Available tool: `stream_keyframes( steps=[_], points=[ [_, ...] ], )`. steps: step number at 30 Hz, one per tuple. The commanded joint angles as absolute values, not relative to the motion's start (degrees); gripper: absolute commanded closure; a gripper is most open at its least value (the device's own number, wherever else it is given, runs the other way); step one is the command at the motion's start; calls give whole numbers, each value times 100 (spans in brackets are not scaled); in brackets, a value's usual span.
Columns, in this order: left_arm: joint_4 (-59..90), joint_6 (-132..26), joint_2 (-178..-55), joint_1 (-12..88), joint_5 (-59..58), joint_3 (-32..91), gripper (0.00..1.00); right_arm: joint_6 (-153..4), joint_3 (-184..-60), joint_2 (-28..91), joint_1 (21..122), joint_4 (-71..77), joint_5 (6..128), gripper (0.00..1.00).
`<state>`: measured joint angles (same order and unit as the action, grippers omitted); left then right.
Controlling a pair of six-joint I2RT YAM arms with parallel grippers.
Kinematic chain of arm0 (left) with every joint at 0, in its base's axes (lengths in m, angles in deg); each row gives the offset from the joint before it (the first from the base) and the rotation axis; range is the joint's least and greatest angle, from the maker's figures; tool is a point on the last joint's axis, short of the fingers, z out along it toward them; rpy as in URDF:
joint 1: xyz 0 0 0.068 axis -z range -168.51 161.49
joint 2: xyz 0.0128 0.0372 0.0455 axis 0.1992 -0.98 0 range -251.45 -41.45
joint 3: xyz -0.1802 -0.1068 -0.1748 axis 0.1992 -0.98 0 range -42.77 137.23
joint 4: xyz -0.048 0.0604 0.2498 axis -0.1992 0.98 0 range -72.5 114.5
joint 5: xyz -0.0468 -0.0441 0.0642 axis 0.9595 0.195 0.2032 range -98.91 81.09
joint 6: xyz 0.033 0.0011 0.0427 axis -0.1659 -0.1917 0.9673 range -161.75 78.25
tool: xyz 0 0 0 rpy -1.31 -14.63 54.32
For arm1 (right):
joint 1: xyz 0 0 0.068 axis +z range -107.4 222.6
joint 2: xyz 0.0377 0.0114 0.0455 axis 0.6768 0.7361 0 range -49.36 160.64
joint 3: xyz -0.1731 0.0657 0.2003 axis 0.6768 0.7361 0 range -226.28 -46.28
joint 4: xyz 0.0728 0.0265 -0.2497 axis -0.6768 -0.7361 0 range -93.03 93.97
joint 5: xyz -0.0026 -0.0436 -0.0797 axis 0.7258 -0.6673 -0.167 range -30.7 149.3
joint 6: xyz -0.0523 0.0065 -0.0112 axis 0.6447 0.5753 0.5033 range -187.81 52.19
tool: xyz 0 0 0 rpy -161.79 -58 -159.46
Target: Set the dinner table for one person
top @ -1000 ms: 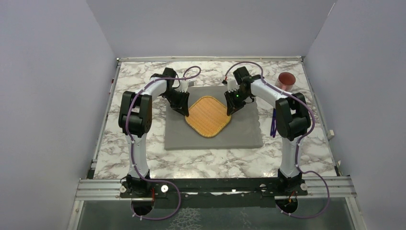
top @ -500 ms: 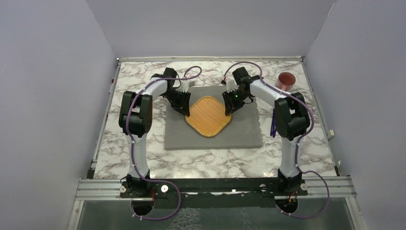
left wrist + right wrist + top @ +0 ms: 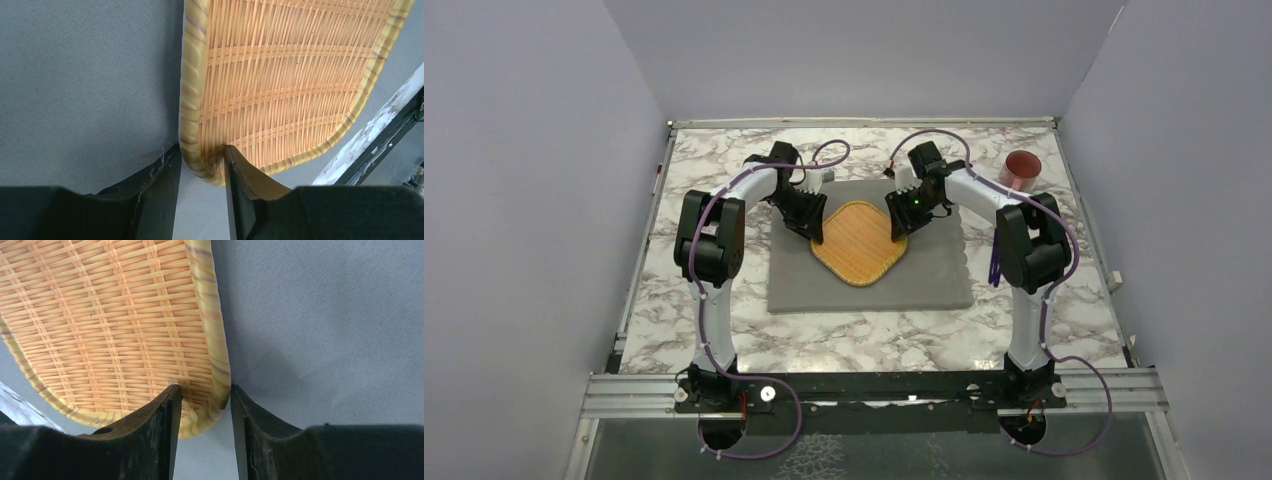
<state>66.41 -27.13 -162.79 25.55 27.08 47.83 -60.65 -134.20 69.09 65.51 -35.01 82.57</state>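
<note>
A square woven bamboo tray (image 3: 858, 243) lies corner-on, flat on a grey cloth placemat (image 3: 924, 285) in the middle of the marble dinner table (image 3: 864, 340). My left gripper (image 3: 809, 226) straddles the tray's left corner. In the left wrist view its jaws (image 3: 201, 150) stand open around the rim (image 3: 192, 100), with a gap on the outer side. My right gripper (image 3: 902, 222) straddles the right corner. Its jaws (image 3: 204, 388) are open too, and the rim (image 3: 212, 340) sits loosely between them.
A red cup (image 3: 1023, 168) stands on the marble at the back right, beyond the right arm. The placemat (image 3: 90, 75) (image 3: 325, 315) surrounds the tray on all sides. Grey walls close in the table at left, right and back.
Both grippers' jaws have spread apart at the tray's corners, letting go of the rim. The tray has stayed in place on the placemat.
</note>
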Motion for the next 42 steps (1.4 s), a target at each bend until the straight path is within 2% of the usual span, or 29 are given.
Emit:
stream_keyframes(
  steps=[1,16,17,18,42],
  points=[
    [6540,-2556,-16201,2593,2238,4743,59,-6012,-13248,6742,6606,-3332,8248,53],
    [6536,-2614,-16003,2590,1634,4750,50,-6069,-12918,6359,6608,-3133,7881,49],
    [6540,-2619,-15989,2590,1576,4749,43,-6062,-12909,6342,6607,-3124,7840,49],
    [6540,-2627,-15972,2590,1530,4742,41,-6075,-12901,6325,6606,-3108,7782,49],
    [6661,-2523,-15443,2558,1593,4740,39,-6074,-12685,5637,6602,-3216,7479,49]
  ],
)
